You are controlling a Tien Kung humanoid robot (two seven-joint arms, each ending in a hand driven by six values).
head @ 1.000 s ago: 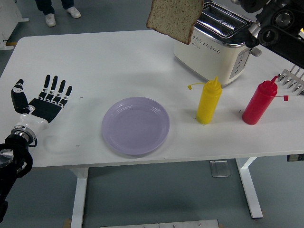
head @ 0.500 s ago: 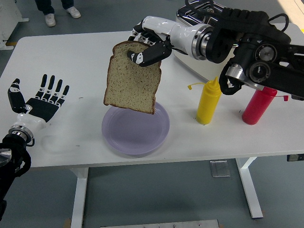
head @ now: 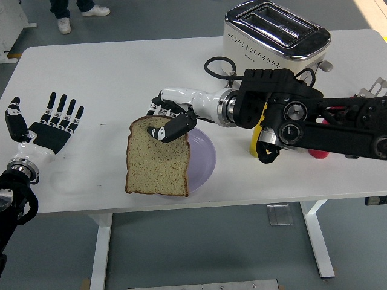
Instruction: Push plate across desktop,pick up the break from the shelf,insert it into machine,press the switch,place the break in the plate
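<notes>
At centre frame the right hand (head: 171, 122) pinches the bread slice (head: 157, 160) by its top crust above the plate (head: 204, 158); light, soft and tearable, it is best gripped gently there.

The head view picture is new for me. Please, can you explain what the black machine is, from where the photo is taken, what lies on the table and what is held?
The camera sits high on a humanoid robot, looking down over a white table. The black arms are the robot's own, each ending in a five-fingered hand.

The right hand, reaching in from the right, pinches the top edge of a slice of bread and holds it over a pale purple plate. The left hand hovers open above the table at the left, holding nothing.

A cream toaster stands at the far side. The right arm hides most of a yellow bottle and a red one. A person's feet show at the top.
</notes>
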